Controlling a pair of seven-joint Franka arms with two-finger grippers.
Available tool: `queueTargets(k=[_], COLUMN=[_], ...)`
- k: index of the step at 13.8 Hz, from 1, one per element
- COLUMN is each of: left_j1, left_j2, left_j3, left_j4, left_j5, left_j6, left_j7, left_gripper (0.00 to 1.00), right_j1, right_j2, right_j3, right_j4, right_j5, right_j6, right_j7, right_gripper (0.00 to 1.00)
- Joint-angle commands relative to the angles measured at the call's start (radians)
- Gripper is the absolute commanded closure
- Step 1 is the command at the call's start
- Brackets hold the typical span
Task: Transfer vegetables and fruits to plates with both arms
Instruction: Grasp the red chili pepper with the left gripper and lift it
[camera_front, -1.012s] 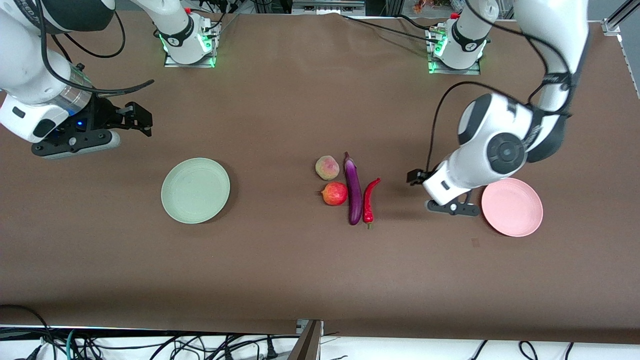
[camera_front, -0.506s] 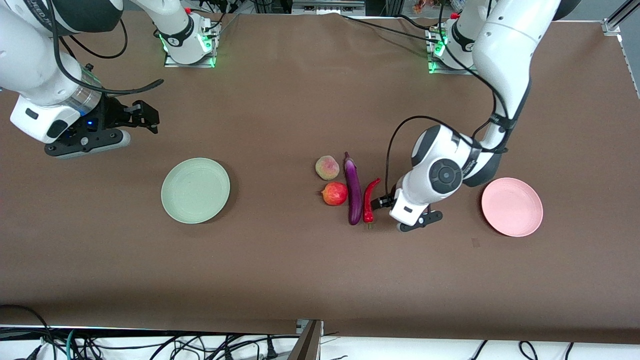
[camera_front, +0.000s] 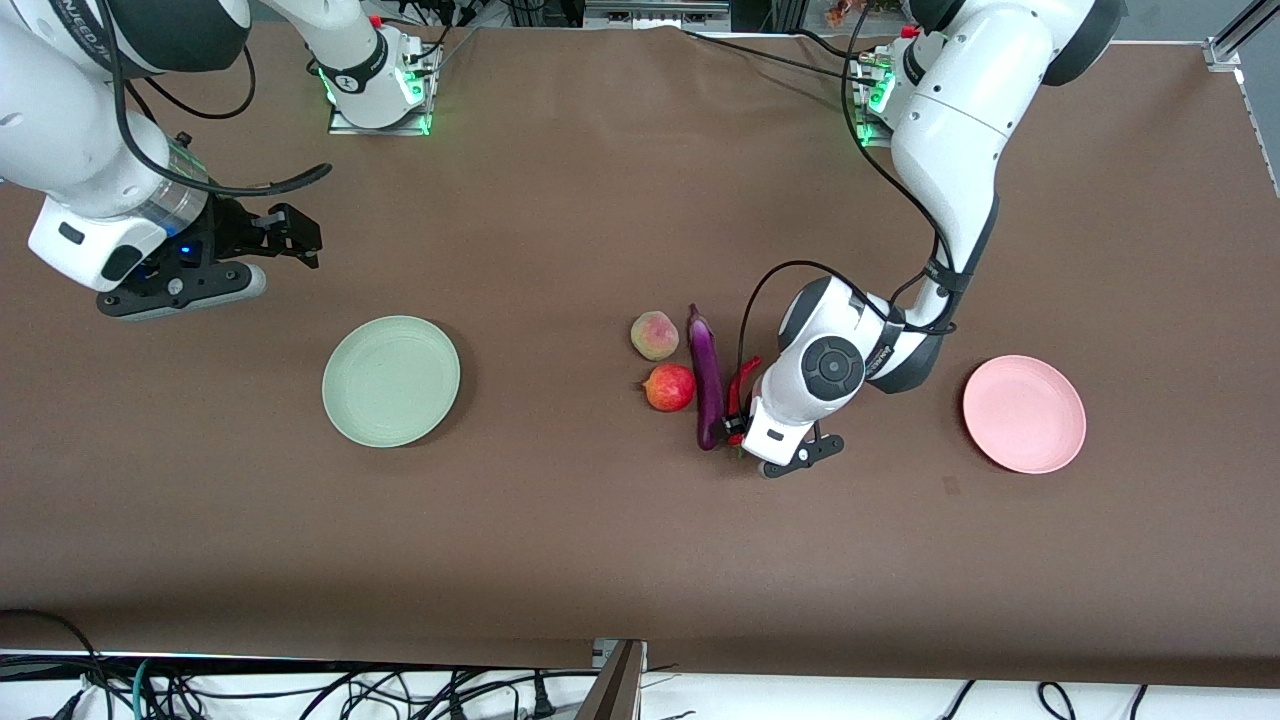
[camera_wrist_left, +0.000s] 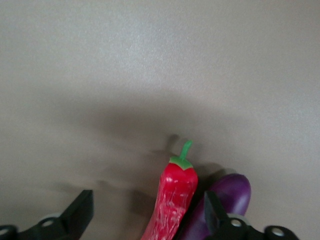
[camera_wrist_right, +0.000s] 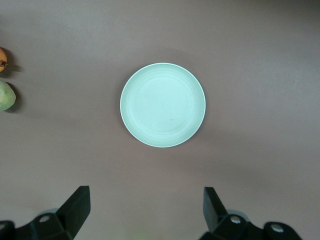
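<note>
The purple eggplant (camera_front: 706, 385) lies mid-table with the red chili (camera_front: 741, 382) beside it toward the left arm's end. The pomegranate-like fruit (camera_front: 669, 388) and the peach (camera_front: 655, 335) lie beside the eggplant toward the right arm's end. My left gripper (camera_front: 738, 428) is low over the chili's stem end, open. In the left wrist view the chili (camera_wrist_left: 172, 200) lies between the fingers (camera_wrist_left: 80, 212), with the eggplant (camera_wrist_left: 230, 192) against it. My right gripper (camera_front: 292, 236) is open and empty over bare table near the mint plate (camera_front: 391, 381), which shows in the right wrist view (camera_wrist_right: 162, 105). The pink plate (camera_front: 1024, 413) is empty.
The brown table mat (camera_front: 560, 540) is bare around both plates. The arm bases (camera_front: 378, 90) stand along the table edge farthest from the front camera. The two fruits show at the edge of the right wrist view (camera_wrist_right: 4, 95).
My left gripper has swept from beside the pink plate to the chili and now straddles it. My right gripper has drifted slightly toward the table's middle.
</note>
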Motion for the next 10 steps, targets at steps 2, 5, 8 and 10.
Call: queueTargets(k=[2, 5, 8, 10], left_j1=[-0.026, -0.031, -0.017, -0.017], left_j2=[0.042, 0.048, 0.039, 0.036], left_j3=[0.012, 0.012, 0.012, 0.012], left_j4=[0.033, 0.031, 0.027, 0.028], left_j5=[0.046, 0.049, 0.063, 0.071], left_j6=[0.024, 0.028, 0.027, 0.025], left_j7=[-0.011, -0.010, 0.000, -0.002], left_gripper=[0.12, 0.12, 0.48, 0.80], right_j1=[0.001, 0.001, 0.002, 0.002], right_j2=[-0.004, -0.004, -0.004, -0.004], right_j3=[0.001, 0.001, 0.001, 0.001], right_j4=[0.002, 0.002, 0.002, 0.004], right_j5=[-0.012, -0.012, -0.010, -0.007], right_j6=[-0.011, -0.010, -0.010, -0.007], right_j7=[0.000, 0.000, 0.002, 0.002], right_gripper=[0.00, 0.00, 0.00, 0.00])
